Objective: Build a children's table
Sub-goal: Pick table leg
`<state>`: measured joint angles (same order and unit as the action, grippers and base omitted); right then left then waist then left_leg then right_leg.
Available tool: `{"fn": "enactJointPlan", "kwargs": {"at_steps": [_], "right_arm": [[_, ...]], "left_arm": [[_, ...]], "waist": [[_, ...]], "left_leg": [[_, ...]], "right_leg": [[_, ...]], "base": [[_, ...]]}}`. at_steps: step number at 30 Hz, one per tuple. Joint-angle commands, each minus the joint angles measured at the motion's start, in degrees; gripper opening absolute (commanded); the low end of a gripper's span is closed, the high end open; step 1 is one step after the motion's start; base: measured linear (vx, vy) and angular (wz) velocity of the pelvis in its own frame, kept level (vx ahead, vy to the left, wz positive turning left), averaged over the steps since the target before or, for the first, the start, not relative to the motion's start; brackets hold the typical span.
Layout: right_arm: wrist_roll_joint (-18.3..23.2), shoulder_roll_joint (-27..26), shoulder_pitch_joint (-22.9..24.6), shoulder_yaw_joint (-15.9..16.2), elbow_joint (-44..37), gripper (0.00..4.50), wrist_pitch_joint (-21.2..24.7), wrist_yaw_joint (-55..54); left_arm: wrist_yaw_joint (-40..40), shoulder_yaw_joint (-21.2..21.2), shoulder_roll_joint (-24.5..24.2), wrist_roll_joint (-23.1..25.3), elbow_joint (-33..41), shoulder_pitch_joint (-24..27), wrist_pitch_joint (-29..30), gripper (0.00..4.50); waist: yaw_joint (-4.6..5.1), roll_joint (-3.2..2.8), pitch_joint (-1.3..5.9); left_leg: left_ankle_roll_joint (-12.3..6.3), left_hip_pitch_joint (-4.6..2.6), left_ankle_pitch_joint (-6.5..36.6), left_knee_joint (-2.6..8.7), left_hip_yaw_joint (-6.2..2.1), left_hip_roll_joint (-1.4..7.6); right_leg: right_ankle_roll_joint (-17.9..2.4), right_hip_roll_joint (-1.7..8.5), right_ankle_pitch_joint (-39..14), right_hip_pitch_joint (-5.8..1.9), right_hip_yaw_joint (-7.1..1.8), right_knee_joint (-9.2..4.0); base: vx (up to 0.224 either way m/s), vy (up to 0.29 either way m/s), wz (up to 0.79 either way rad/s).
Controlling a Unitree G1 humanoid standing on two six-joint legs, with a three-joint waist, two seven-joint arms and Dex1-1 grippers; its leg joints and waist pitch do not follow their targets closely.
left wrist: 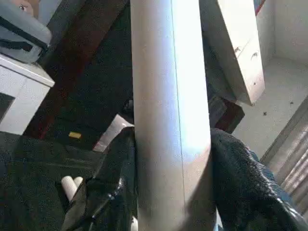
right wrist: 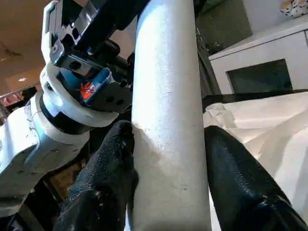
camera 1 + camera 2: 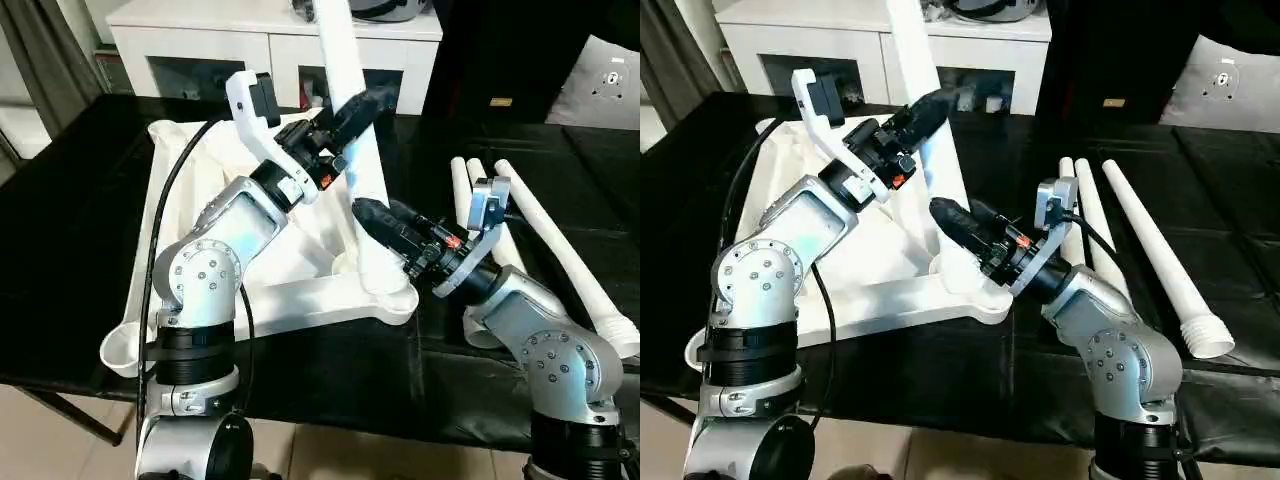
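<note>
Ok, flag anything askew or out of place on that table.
The leg standing in the tabletop's near corner socket leans away rather than standing straight. Both claws, left and right, flank it. Three spare legs lie tidily beside it.

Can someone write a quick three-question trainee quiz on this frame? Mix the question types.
1. True or false: both grippers are on the same upright leg.
2. How many spare legs lie on the black table to the robot's right? A) one B) three C) five
3. Fill in: the upright leg's lower end sits at a corner of the ______.

Key
1. True. The left gripper grips higher up and the right gripper lower down, a finger on each side of the tube.
2. B.
3. Tabletop, lying underside up.
</note>
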<state>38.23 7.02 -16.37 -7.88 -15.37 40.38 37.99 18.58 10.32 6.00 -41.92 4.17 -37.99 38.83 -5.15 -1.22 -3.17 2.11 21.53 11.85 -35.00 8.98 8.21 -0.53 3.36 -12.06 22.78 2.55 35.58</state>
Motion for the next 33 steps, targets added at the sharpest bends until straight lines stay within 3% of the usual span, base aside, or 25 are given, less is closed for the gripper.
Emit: {"fn": "enactJointPlan", "kwargs": {"at_steps": [1, 5, 16, 19, 31, 32, 33], "right_arm": [[-0.4, 0.4, -0.1, 0.7, 0.1, 1.86, -0.4, 0.0], [-0.8, 0.6, 0.2, 1.3, -0.1, 1.86, -0.7, -0.5], [-1.1, 0.8, 0.8, 2.6, 0.1, 1.85, -1.8, -1.3], [-1.1, 0.9, 0.8, 2.9, 0.1, 1.84, -1.9, -1.7], [-3.2, 1.0, 0.8, 4.9, 1.2, 1.84, -3.3, -3.0], [-3.3, 1.0, 0.6, 5.0, 1.5, 2.4, -3.3, -3.1], [-3.4, 1.0, 0.6, 5.0, 1.7, 2.54, -3.5, -3.2]], "left_arm": [[0.4, -0.9, 0.2, -0.3, 0.5, 0.2, -0.4, 1.85], [-0.9, -0.8, 0.3, -0.2, -0.2, 0.4, -0.1, 1.81], [-0.5, -2.3, -0.3, 1.0, -0.2, 0.9, -0.6, 1.79], [-0.3, -2.9, -0.5, 1.3, -0.1, 1.0, -0.6, 1.79], [-1.1, -2.9, -1.5, 2.0, -0.3, 1.0, -0.9, 1.77], [-1.2, -2.9, -1.6, 2.1, -0.4, 1.0, -1.0, 1.77], [-1.2, -2.9, -1.6, 2.1, -0.4, 1.0, -1.1, 1.77]], "waist": [[-0.06, 0.9, 4.0], [-0.11, 0.67, 3.94], [-0.08, 0.78, 3.98], [-0.11, 0.51, 3.93], [-0.17, 0.89, 3.91], [-0.11, 1.07, 3.87], [-0.14, 0.93, 3.83]], "left_leg": [[-5.82, -0.09, -0.9, 3.37, -1.22, 4.09], [-5.65, -0.08, -0.2, 3.37, -1.26, 4.1], [-5.31, -0.13, 0.2, 3.37, -1.26, 4.14], [-5.07, -0.14, 0.5, 3.39, -1.3, 4.12], [-4.56, -0.13, 1.2, 3.47, -1.3, 4.15], [-4.56, -0.1, 1.3, 3.49, -1.25, 4.15], [-4.34, -0.15, 1.8, 3.51, -1.24, 4.13]], "right_leg": [[-13.2, 4.89, 0.9, -3.66, -2.77, -3.49], [-13.4, 4.92, 0.4, -3.71, -2.79, -3.54], [-13.3, 4.9, 0.1, -3.72, -2.81, -3.57], [-13.2, 4.89, -0.6, -3.68, -2.77, -3.59], [-12.9, 5.01, -1.7, -3.67, -2.77, -3.6], [-12.9, 4.99, -1.9, -3.65, -2.77, -3.68], [-12.7, 5.0, -2.8, -3.61, -2.77, -3.76]], "base": [[0.0, 0.0, 0.0], [0.0, 0.0, 0.0], [0.0, 0.0, 0.0], [0.0, 0.0, 0.0], [0.0, 0.0, 0.0], [0.0, 0.0, 0.0], [0.0, 0.0, 0.0]]}}
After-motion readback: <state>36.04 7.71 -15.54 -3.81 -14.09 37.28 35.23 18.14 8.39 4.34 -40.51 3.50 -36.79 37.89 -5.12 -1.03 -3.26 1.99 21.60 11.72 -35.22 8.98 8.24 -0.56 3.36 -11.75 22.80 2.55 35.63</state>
